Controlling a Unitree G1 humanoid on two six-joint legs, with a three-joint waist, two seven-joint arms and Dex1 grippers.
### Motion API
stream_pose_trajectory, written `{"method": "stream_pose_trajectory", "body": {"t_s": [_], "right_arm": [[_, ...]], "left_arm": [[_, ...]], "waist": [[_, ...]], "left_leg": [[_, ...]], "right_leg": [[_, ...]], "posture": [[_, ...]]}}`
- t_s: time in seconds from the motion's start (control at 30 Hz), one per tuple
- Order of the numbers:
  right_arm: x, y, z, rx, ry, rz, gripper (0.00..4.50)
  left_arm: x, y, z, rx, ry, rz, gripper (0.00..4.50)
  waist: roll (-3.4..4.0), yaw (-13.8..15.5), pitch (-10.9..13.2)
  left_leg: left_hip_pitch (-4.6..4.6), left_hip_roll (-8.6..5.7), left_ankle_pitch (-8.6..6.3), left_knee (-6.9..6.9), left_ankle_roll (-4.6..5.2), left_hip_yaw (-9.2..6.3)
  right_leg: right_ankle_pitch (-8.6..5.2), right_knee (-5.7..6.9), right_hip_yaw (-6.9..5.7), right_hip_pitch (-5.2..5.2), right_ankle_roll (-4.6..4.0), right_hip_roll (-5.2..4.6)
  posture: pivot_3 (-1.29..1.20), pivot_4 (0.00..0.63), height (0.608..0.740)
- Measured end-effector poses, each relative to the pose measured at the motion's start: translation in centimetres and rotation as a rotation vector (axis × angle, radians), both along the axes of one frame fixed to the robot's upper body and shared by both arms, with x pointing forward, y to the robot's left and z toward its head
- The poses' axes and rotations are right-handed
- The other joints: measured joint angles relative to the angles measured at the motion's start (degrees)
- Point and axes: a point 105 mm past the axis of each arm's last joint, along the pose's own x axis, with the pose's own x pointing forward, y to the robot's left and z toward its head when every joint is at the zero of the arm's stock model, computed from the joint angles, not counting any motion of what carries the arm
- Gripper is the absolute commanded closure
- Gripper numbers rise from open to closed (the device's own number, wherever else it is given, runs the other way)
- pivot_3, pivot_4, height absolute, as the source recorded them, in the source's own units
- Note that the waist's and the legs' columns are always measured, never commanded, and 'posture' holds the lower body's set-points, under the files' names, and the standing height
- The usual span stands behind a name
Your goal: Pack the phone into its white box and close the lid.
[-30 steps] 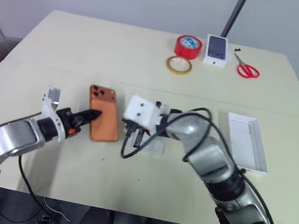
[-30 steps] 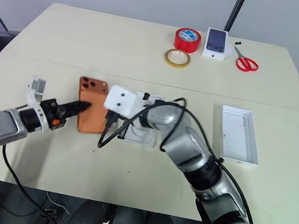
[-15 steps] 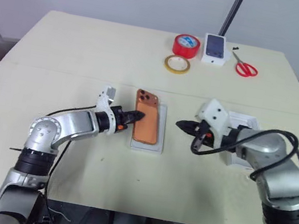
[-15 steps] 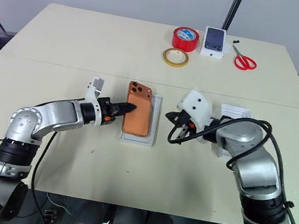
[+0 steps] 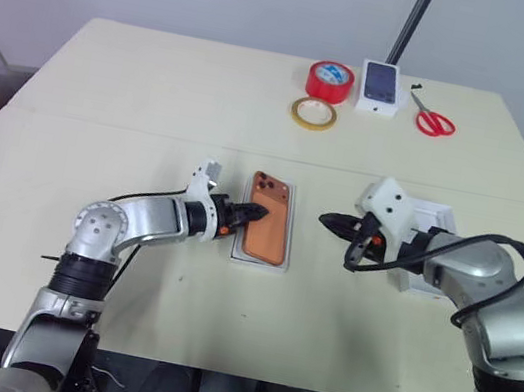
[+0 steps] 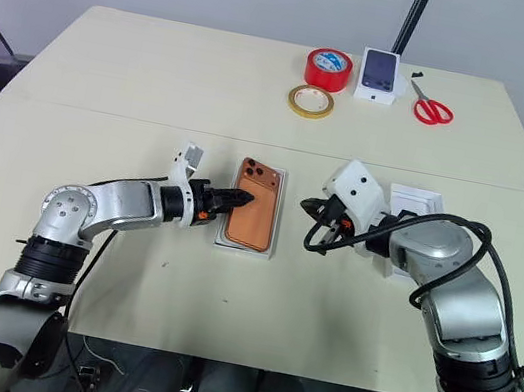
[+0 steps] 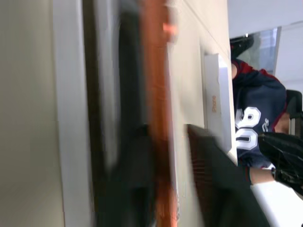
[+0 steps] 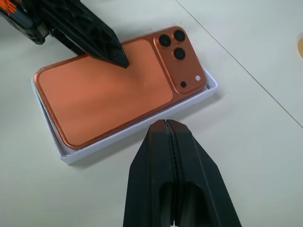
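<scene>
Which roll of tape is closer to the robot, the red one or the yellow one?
The yellow tape. It is the thin flat ring lying nearer the robot's side of the table, while the thick red tape sits farther back beside the small white box.

The phone (image 5: 270, 220) lies back-up in the white box (image 5: 262, 257), with the left hand (image 5: 251, 212) at its near-side edge. The right hand (image 5: 329, 221) hovers just off the phone's other side, with the lid (image 5: 438, 219) behind it on the worktop (image 5: 159, 87).
</scene>
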Motion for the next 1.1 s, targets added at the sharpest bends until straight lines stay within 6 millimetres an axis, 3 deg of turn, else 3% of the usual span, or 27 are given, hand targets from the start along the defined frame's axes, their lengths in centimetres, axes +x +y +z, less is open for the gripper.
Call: {"method": "stream_pose_trajectory", "body": {"t_s": [0.1,0.17,0.3,0.4,0.47,0.53,0.63,0.7,0.9,1.1], "right_arm": [[-0.1,0.2,-0.3,-0.014,0.007,0.005,4.50],[-0.1,0.1,-0.5,-0.031,0.010,0.003,4.50],[0.4,-0.2,-0.7,-0.072,-0.008,-0.022,4.50],[1.6,0.1,-1.2,-0.102,-0.006,-0.068,4.50],[2.4,0.3,-1.6,-0.107,0.007,-0.108,4.50],[3.3,0.7,-2.5,-0.128,0.026,-0.146,4.50],[3.6,1.6,-3.7,-0.158,0.043,-0.153,4.50],[3.8,2.2,-4.2,-0.185,0.036,-0.153,4.50],[3.9,3.8,-5.9,-0.249,0.037,-0.131,4.50],[3.9,3.1,-5.8,-0.285,0.033,-0.139,4.50]], "left_arm": [[-0.3,0.2,0.9,0.010,-0.047,-0.032,0.03],[-0.6,1.1,1.5,0.051,-0.087,-0.046,0.03],[-0.3,4.8,3.9,0.115,-0.198,0.018,0.03],[0.0,7.1,5.1,0.240,-0.305,0.070,0.84],[0.3,8.2,4.6,0.395,-0.364,0.080,1.83],[0.6,8.8,2.6,0.603,-0.415,0.056,2.90],[0.4,8.2,-0.5,0.730,-0.420,-0.015,4.37],[0.4,7.3,-1.4,0.769,-0.444,-0.066,4.37],[0.3,3.6,-1.7,0.730,-0.524,-0.178,4.37],[0.2,0.9,-1.8,0.712,-0.564,-0.276,4.37]], "waist": [[0.00,-0.1,0.0],[0.00,-0.2,0.0],[0.02,-0.2,0.0],[0.01,-0.1,0.0],[0.03,-0.1,0.0],[0.04,0.0,0.0],[-0.03,0.1,0.1],[-0.03,0.0,0.1],[-0.02,0.0,0.1],[-0.02,0.1,0.1]], "left_leg": [[0.01,0.00,0.00,0.00,0.00,0.00],[0.02,0.01,0.00,-0.02,0.00,0.00],[0.02,0.02,0.00,-0.04,0.00,0.00],[0.03,0.00,0.00,-0.04,0.00,0.01],[0.03,-0.03,0.04,-0.08,-0.06,0.02],[0.03,-0.06,0.05,-0.11,-0.08,0.03],[-0.01,-0.07,0.04,-0.09,-0.05,0.03],[-0.02,-0.07,0.01,-0.09,0.03,0.03],[-0.02,-0.06,-0.08,-0.07,0.19,0.01],[-0.01,-0.08,-0.07,-0.05,0.24,0.00]], "right_leg": [[0.00,0.00,0.01,0.01,0.00,0.00],[0.00,0.01,0.01,-0.01,0.00,0.01],[0.00,0.02,0.01,-0.02,0.00,0.02],[0.00,0.02,0.01,-0.01,-0.01,0.01],[-0.01,0.00,0.01,-0.01,-0.01,0.03],[-0.01,-0.03,0.01,0.00,-0.02,0.01],[-0.01,-0.04,0.01,-0.02,-0.01,-0.03],[-0.01,-0.03,0.01,-0.03,-0.01,-0.05],[-0.01,-0.01,-0.01,-0.03,0.00,-0.05],[-0.01,0.02,-0.04,0.00,0.00,-0.06]], "posture": [[0.00,0.150,0.717],[0.00,0.150,0.717],[0.00,0.150,0.717],[0.00,0.150,0.717],[0.00,0.150,0.717],[0.00,0.150,0.717],[0.00,0.150,0.717],[0.00,0.150,0.717],[0.00,0.150,0.717],[0.00,0.150,0.717]]}}
